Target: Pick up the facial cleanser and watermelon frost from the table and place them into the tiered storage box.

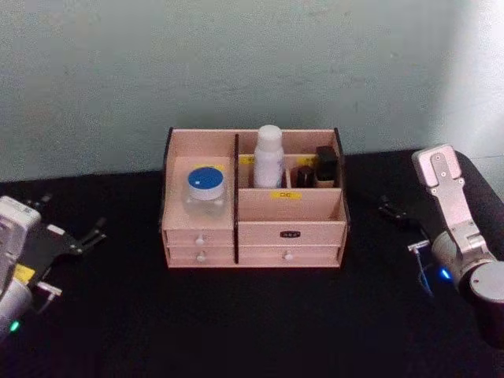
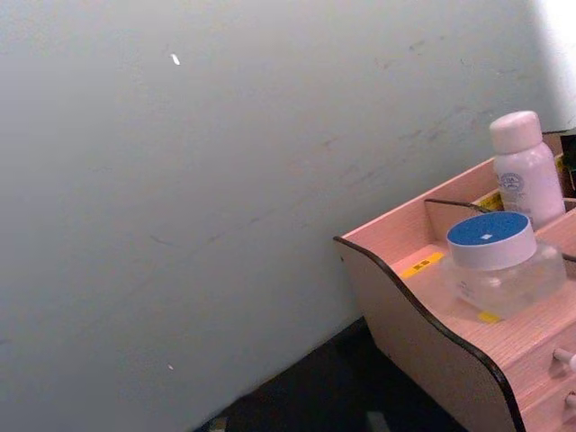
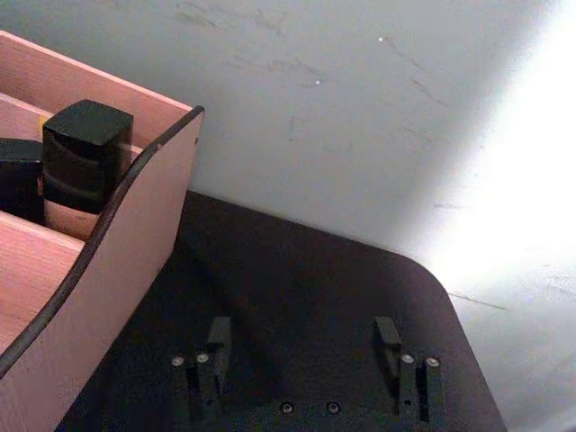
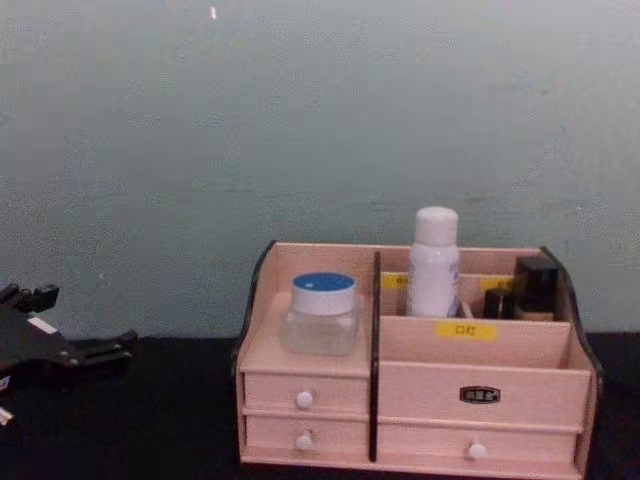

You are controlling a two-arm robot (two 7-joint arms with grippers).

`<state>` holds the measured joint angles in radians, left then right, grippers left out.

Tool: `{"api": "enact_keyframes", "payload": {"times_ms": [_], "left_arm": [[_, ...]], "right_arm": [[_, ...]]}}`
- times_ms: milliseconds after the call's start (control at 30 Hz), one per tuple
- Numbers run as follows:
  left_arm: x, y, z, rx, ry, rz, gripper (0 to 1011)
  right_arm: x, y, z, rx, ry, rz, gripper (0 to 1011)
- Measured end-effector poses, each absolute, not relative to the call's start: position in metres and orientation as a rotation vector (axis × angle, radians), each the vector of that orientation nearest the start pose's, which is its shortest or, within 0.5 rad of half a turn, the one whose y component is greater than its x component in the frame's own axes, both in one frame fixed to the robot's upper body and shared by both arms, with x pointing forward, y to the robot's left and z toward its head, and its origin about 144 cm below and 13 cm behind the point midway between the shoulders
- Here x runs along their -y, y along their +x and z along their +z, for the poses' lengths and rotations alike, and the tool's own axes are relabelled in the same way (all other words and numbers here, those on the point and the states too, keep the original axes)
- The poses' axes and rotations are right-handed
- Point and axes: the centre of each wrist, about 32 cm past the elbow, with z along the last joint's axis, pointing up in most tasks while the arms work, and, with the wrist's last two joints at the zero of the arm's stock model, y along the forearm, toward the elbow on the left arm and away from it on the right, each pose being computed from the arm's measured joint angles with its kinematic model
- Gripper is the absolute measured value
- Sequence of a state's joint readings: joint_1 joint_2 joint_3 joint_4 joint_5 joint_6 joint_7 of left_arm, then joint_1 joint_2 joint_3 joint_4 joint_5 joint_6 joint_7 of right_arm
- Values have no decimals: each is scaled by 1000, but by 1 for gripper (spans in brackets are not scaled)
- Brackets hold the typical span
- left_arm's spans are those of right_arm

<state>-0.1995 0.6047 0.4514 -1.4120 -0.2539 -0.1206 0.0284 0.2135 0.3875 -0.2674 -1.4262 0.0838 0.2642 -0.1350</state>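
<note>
We see the watermelon frost on the tiered storage box's left shelf and the facial cleanser upright in a rear compartment (at one o'clock from the jar). The left gripper and right gripper sit spread apart, empty, at nine and three o'clock.

You have a black counter filling the lower half of the head view, a pale grey-green wall across the top, and two small black containers right of centre, the taller one on the right.
</note>
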Motion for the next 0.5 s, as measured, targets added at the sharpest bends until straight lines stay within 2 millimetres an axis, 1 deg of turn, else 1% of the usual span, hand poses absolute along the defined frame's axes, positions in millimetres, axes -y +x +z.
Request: {"api": "enact_keyframes", "payload": {"times_ms": [500], "left_arm": [[-310, 489, 1140, 285, 304, 1248, 1001]], "right_arm": [[280, 510, 1163, 115, -468, -1525, 1003]]}}
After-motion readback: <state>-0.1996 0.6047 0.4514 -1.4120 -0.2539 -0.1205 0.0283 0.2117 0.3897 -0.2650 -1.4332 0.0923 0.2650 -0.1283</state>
